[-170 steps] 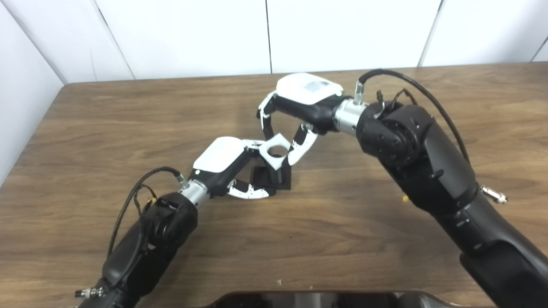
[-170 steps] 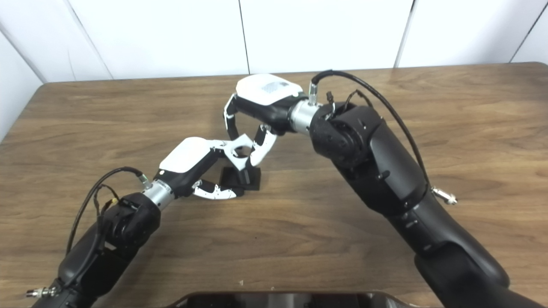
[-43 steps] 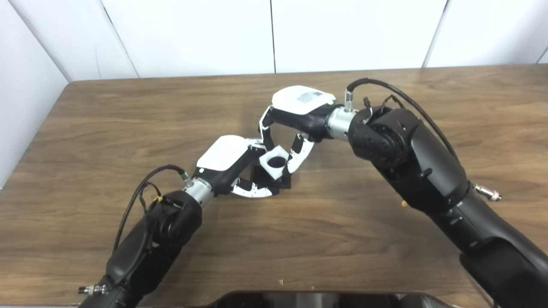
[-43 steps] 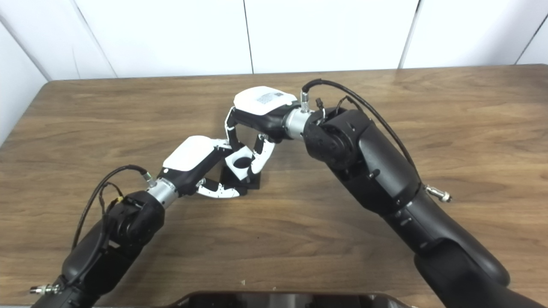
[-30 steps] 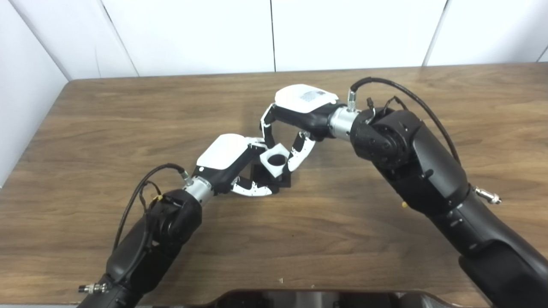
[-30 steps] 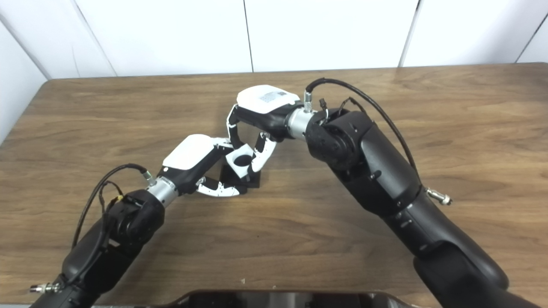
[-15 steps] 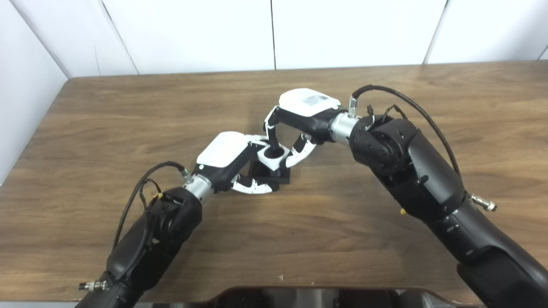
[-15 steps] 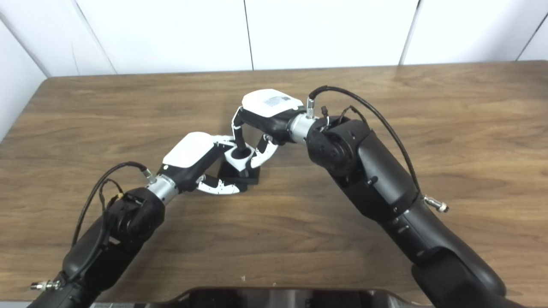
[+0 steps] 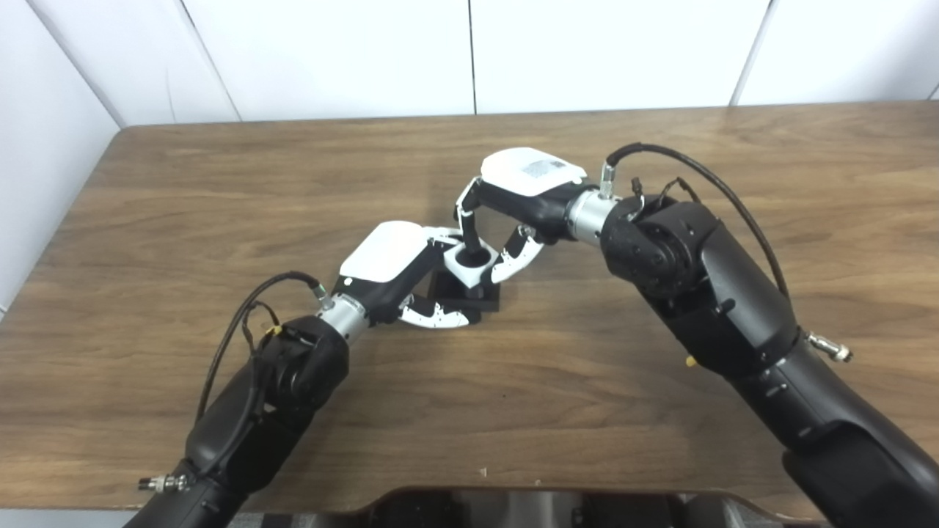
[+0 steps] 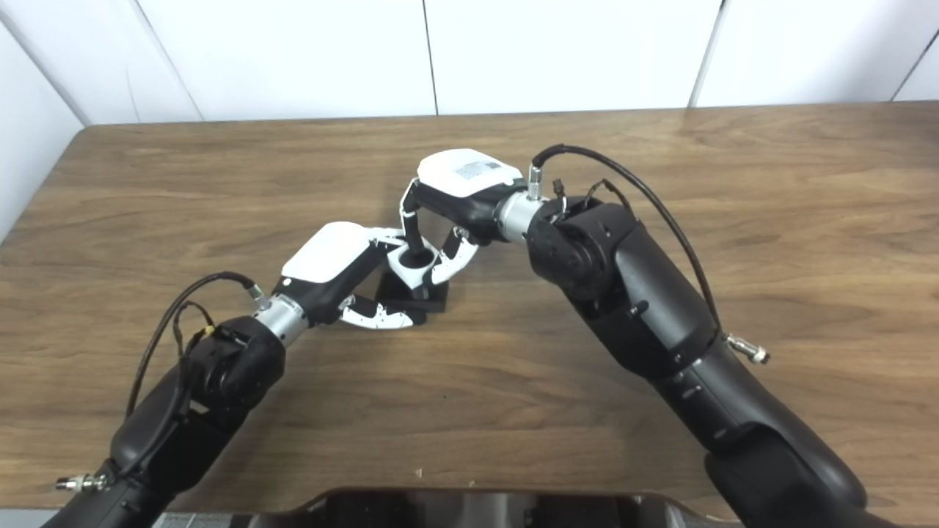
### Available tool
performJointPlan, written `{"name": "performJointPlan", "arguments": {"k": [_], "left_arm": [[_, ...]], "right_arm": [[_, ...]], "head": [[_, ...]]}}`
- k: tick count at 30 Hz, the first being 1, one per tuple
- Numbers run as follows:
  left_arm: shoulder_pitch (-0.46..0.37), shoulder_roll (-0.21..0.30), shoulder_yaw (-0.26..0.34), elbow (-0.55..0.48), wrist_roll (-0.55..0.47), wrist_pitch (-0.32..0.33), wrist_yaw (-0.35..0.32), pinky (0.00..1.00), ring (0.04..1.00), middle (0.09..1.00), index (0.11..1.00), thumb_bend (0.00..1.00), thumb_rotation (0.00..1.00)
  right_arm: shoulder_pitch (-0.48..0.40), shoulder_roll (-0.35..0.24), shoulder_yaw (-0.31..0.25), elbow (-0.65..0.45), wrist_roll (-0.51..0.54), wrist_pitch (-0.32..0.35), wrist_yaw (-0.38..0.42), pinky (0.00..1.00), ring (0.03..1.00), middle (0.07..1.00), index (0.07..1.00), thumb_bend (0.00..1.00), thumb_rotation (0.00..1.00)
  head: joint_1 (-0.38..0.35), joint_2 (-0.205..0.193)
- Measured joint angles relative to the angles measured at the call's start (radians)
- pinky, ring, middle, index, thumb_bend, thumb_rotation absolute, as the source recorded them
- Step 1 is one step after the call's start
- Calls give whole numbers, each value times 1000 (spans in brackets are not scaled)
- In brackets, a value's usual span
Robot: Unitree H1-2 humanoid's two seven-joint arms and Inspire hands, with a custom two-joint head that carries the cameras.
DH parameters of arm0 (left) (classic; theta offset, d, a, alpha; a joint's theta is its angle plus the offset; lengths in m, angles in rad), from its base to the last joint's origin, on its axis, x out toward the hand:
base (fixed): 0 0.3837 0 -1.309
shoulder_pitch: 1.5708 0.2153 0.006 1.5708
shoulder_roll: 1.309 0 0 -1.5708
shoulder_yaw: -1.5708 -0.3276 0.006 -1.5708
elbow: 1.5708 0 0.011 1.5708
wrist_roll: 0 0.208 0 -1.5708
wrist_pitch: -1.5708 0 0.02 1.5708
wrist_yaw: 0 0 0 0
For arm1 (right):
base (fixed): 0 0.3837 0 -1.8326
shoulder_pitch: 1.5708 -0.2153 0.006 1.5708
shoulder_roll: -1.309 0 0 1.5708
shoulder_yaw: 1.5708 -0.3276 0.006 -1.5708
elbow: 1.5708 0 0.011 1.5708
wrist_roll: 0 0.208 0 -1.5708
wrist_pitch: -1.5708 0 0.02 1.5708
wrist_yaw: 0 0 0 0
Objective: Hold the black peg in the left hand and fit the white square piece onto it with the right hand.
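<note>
Fingers: right hand (image 9: 513, 213) closed around white square piece (image 9: 463, 265) — left hand (image 9: 411, 275) clasps black peg (image 9: 474, 255)
Axis: peg upright through the piece's hole
Piece: above peg's base (image 9: 480, 301)

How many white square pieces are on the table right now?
1. The white square piece sits on the black peg at mid-table, between the left hand and right hand. The hands could hide another.

1. Could not make out the black peg's (image 9: 475, 257) shaft below the white square piece (image 9: 466, 265).
2. Lost part of the peg's base behind the left robot hand (image 9: 400, 268).
3. Saw both arms cropped at the bottom edge.
</note>
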Motion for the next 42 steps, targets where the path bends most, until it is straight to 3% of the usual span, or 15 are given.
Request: {"name": "performJointPlan", "arguments": {"k": [3, 4, 6, 8, 12, 21, 30, 35, 42], "left_arm": [[0, 0, 0, 0, 0, 0, 0, 843, 841, 856, 568, 794, 262], [0, 0, 0, 0, 0, 0, 0, 841, 840, 857, 569, 794, 262], [0, 0, 0, 0, 0, 0, -1, 836, 835, 854, 569, 795, 259], [0, 0, 0, 0, 0, 0, -1, 838, 833, 854, 570, 794, 256], [-1, 0, 0, 0, 0, 0, -1, 842, 832, 854, 567, 794, 251], [-2, 0, -1, 0, 0, 0, -1, 834, 831, 853, 571, 788, 249], [-2, 0, 0, 0, 0, 0, 1, 825, 828, 851, 567, 793, 254], [-2, 0, 0, 1, 0, 0, 1, 837, 833, 854, 569, 788, 251], [-2, 0, 0, 1, 0, 0, 1, 832, 832, 852, 570, 789, 246]], "right_arm": [[0, -1, -1, 0, 5, 0, 2, 818, 860, 800, 493, 514, 167], [-1, -3, -1, 0, 11, 0, 6, 813, 864, 815, 598, 714, 331], [-7, -9, -1, 0, 24, 0, 20, 823, 877, 856, 757, 926, 495], [-15, -16, 0, 2, 36, -2, 32, 828, 883, 880, 839, 989, 538], [-18, -21, -1, 4, 46, -4, 34, 833, 885, 887, 872, 1000, 518], [-17, -22, -6, 4, 53, -3, 34, 840, 883, 882, 847, 996, 435], [-12, -22, -19, 4, 61, -4, 22, 799, 862, 870, 834, 993, 446], [-1, -20, -75, -11, 102, 1, 11, 732, 843, 866, 826, 988, 472], [-1, -22, -198, -57, 197, 52, 0, 681, 841, 872, 817, 990, 489]], "head": [[-2, -2], [-2, -2], [-2, -2], [-2, -2], [-3, -3], [-3, -6], [-2, -6], [-3, -6], [-3, -8]]}}
